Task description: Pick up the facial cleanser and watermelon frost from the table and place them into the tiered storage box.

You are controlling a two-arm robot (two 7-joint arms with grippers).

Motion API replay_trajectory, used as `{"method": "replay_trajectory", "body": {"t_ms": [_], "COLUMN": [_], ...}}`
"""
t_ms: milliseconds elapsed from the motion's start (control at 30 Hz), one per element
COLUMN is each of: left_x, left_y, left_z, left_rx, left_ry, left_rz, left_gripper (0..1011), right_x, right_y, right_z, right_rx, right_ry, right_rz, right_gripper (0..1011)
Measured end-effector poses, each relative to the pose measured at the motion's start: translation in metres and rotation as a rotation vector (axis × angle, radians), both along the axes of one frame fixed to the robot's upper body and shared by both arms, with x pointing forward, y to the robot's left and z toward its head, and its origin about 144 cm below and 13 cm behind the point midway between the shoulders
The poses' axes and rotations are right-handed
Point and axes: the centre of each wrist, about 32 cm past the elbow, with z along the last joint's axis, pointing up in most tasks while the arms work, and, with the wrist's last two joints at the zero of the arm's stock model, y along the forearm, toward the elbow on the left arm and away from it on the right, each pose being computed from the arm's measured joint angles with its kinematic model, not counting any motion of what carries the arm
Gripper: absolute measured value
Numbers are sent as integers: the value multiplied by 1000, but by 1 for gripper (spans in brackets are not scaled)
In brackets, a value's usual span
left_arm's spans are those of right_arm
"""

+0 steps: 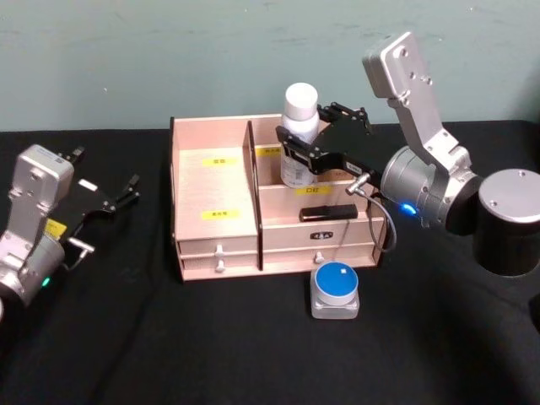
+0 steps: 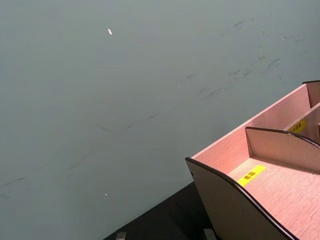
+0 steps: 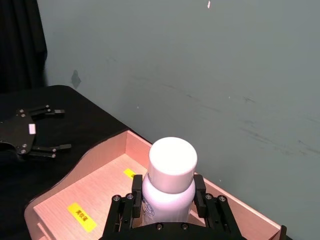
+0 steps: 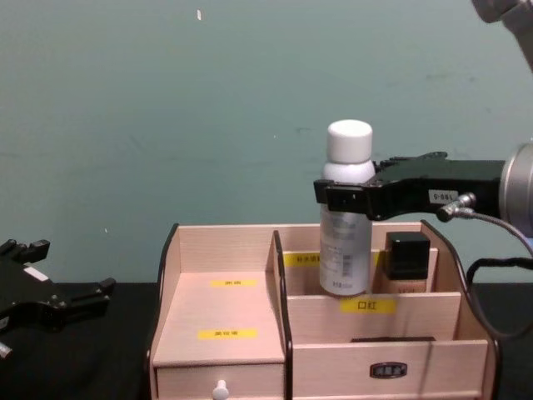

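A white bottle with a white cap, the facial cleanser [image 1: 300,110], is held upright over the back right compartment of the tiered storage box [image 1: 211,139]. My right gripper [image 1: 299,150] is shut on its body just below the cap, seen up close [image 3: 167,200] and from the side [image 4: 341,196]. The bottle [image 4: 346,242] does not yet rest on the compartment floor. A small grey container with a round blue lid, apparently the watermelon frost [image 1: 335,289], sits on the table in front of the box. My left gripper [image 1: 118,201] hangs open at the far left.
A flat black item [image 1: 329,213] lies on the box's middle right tier, and a black cube-shaped cap [image 4: 406,254] stands beside the bottle. The box's left compartments [image 4: 225,308] hold nothing. Black cloth covers the table [image 1: 169,346].
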Motion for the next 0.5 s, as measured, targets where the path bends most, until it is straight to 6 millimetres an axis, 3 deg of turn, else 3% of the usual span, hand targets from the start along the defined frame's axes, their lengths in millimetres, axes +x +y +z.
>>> {"method": "replay_trajectory", "body": {"t_ms": [500], "left_x": [0], "left_y": [0], "left_z": [0], "left_rx": [0], "left_ry": [0], "left_rz": [0], "left_gripper": [1001], "right_x": [18], "right_y": [8], "right_z": [-7], "right_rx": [-4], "right_ry": [1], "right_rz": [-12], "right_gripper": [613]}}
